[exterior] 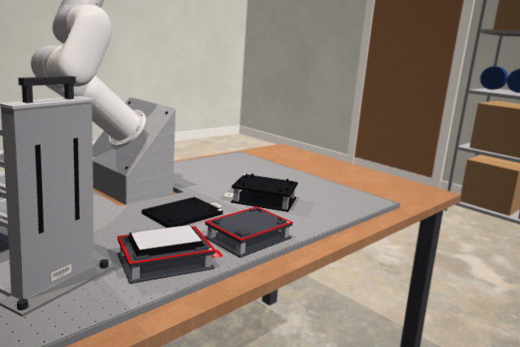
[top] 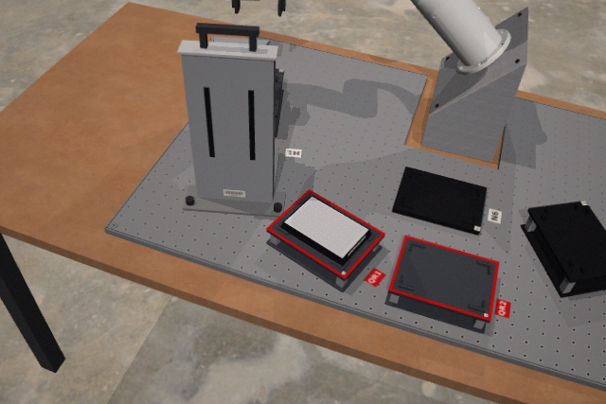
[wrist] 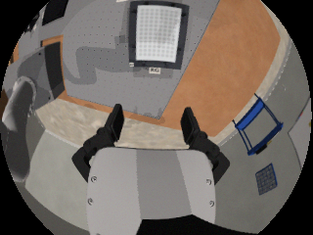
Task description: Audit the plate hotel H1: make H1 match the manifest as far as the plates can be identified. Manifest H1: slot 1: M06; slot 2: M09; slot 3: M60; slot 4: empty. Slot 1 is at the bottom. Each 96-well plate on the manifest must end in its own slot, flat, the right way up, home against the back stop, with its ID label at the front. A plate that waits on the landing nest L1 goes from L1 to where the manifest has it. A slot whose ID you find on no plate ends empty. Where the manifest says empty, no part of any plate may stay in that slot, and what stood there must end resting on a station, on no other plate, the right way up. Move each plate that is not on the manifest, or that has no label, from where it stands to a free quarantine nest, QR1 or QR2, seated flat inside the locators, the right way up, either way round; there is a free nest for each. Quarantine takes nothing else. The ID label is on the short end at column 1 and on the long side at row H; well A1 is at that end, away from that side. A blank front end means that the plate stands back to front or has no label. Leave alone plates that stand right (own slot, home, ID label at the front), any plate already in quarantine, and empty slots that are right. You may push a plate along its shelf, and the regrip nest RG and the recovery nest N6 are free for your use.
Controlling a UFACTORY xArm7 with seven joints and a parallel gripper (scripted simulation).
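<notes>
The gripper (top: pixel 258 4) hangs in the air past the far side of the tall gray tower (top: pixel 229 120). Its two black fingers are spread wide apart and hold nothing. A white plate (wrist: pixel 156 33) lies flat on a dark stand on the gray board, well apart from the gripper and ahead of it in the wrist view. Another white plate (top: pixel 325 226) sits in a red-edged stand (top: pixel 365 254) on the near side of the tower. The red-edged stand (top: pixel 442 274) just beside it holds no plate.
</notes>
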